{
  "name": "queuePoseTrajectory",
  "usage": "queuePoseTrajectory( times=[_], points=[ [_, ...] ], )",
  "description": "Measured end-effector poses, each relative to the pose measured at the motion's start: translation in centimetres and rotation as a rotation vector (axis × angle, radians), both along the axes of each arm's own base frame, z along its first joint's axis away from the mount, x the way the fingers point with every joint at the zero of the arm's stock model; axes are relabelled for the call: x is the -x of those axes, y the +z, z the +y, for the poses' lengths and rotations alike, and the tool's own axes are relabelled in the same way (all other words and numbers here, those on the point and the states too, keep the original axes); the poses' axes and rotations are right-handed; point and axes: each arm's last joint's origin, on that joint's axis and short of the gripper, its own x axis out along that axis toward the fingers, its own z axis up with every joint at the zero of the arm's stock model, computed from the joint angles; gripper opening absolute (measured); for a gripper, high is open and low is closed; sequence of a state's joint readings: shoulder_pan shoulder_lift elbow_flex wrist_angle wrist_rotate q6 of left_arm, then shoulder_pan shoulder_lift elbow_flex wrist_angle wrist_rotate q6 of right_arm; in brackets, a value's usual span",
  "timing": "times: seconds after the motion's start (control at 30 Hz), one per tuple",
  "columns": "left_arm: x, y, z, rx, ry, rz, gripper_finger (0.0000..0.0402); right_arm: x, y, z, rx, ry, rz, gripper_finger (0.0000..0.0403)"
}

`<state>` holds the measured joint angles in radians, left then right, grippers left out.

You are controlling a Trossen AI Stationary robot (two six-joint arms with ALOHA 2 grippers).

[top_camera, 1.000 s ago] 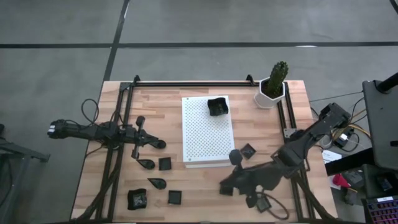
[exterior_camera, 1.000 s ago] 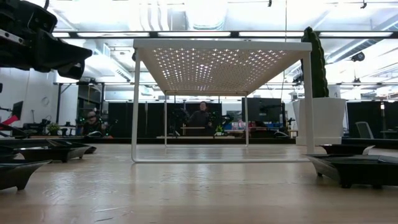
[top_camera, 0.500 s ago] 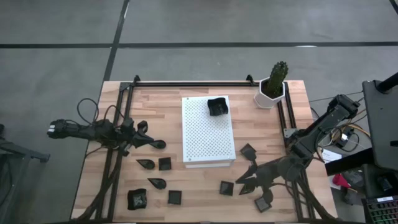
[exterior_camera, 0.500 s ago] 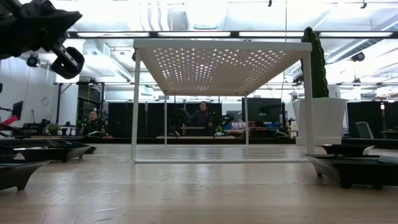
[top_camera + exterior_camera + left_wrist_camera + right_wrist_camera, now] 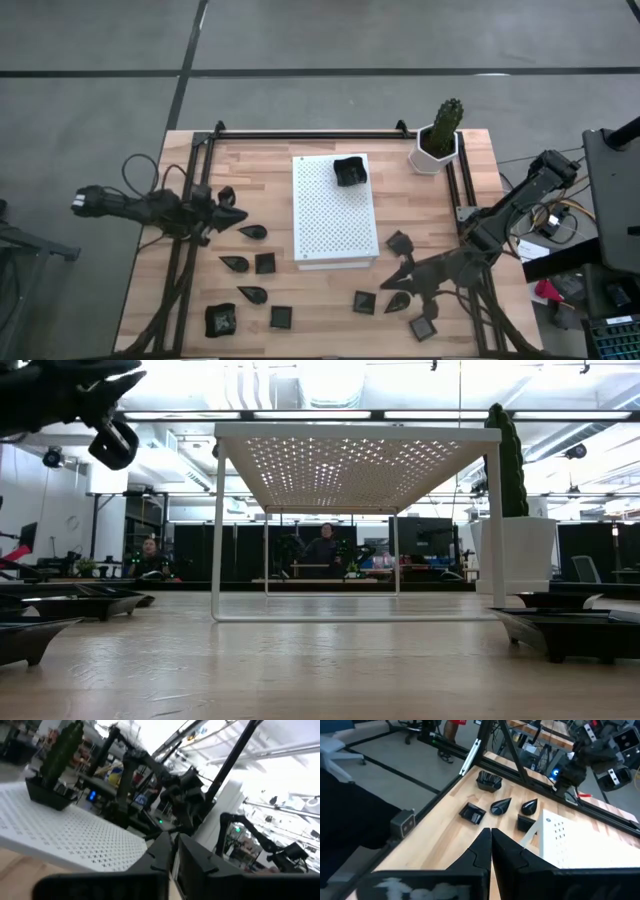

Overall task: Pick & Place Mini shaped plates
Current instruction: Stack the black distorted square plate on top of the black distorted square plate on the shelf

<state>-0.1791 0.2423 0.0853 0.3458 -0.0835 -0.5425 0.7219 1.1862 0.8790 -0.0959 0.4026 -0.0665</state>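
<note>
Several tiny dark plates lie flat on the wooden table, among them a teardrop one (image 5: pixel 254 232) and a square one (image 5: pixel 265 263) on the left, and square ones (image 5: pixel 363 302) (image 5: pixel 424 328) on the right. One more plate (image 5: pixel 349 171) sits on the white perforated board (image 5: pixel 330 225). My left gripper (image 5: pixel 238 214) hangs above the table left of the teardrop plate. Only a narrow slit shows between its fingers (image 5: pixel 162 851), and nothing is in it. My right gripper (image 5: pixel 392 287) is shut and empty (image 5: pixel 491 834), raised near the right-hand plates.
A cactus in a white pot (image 5: pixel 437 145) stands at the far right corner. Black rails (image 5: pixel 190 250) (image 5: pixel 465 200) run along both sides of the table. The board stands on thin legs (image 5: pixel 217 530), with room under it. People sit in the room beyond.
My left gripper has risen and rolled about its own axis. My right gripper has pulled back toward the table's right edge, away from the board. The plates have kept their places.
</note>
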Motion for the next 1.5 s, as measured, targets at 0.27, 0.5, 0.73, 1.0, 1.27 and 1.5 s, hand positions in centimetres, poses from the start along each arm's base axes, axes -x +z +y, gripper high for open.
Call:
queuePoseTrajectory(
  times=[0.27, 0.5, 0.73, 1.0, 1.27, 1.5],
  points=[
    [-1.7, 0.4, -1.7, 0.038, -0.214, 0.335, 0.0109, 1.1, -0.2, -1.2, 0.011, -0.031, -0.018, 0.0008],
    [-2.9, 1.8, -4.3, 0.068, -0.314, 0.689, 0.0108, 2.0, 0.1, -2.1, -0.012, -0.048, -0.049, 0.0008],
    [-2.9, 3.6, -7.9, 0.026, -0.433, 1.057, 0.0108, 2.0, 0.1, -2.0, -0.023, -0.055, -0.047, 0.0008],
    [-3.1, 2.2, -11.0, -0.001, -0.424, 1.276, 0.0108, 1.4, -0.7, -1.6, -0.010, -0.064, -0.019, 0.0008],
    [-3.2, -0.3, -12.9, -0.011, -0.444, 1.448, 0.0108, 1.3, -0.7, -1.6, -0.008, -0.062, -0.023, 0.0008],
    [-2.8, -1.7, -14.3, -0.044, -0.446, 1.540, 0.0108, 1.3, -0.6, -1.6, -0.001, -0.056, -0.035, 0.0008]
  ],
)
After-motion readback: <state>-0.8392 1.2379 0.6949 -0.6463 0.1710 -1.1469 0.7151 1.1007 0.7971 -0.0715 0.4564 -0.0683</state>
